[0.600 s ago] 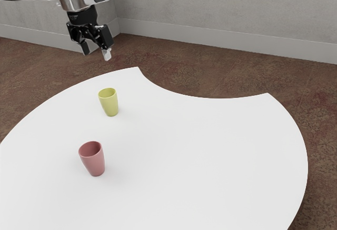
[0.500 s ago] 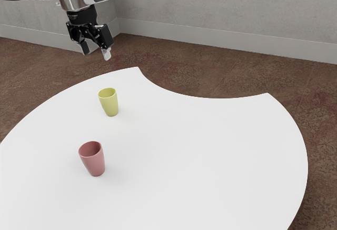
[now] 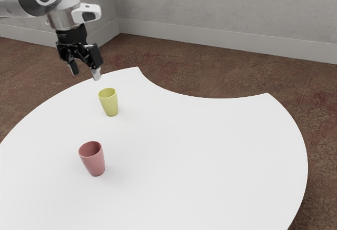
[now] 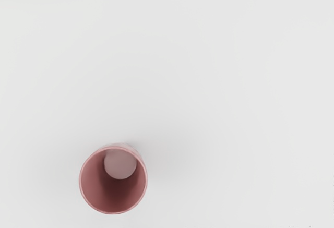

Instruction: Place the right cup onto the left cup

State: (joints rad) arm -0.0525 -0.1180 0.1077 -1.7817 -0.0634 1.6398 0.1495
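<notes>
Hanging above the bench (image 3: pixel 200 151), the end effector (image 3: pixel 86 73) has its fingers spread, with no cup between them. By my judgement the task is only in its approach part. The pink tapered cup (image 3: pixel 93 159), which I take as the right one, stands upright on the bench below the end effector, and its open mouth faces up toward the hand. The yellow-green tapered cup (image 3: pixel 109 102), then the left one, also stands upright; from the wrist view I judge that it is farther to the side from the end effector than the pink one. The two cups are well apart, so no stacking is done. What is left is all the main work: to lower over the pink cup, to grip it, to lift it, to carry it above the yellow-green cup, and to release it there.

The bench has a smooth white top with a round outer edge and a curved cut in one side. Beyond it there are a mottled brown floor (image 3: pixel 210 77), a plain grey wall (image 3: pixel 221 3) and a pale skirting board (image 3: pixel 221 39) along its foot.
</notes>
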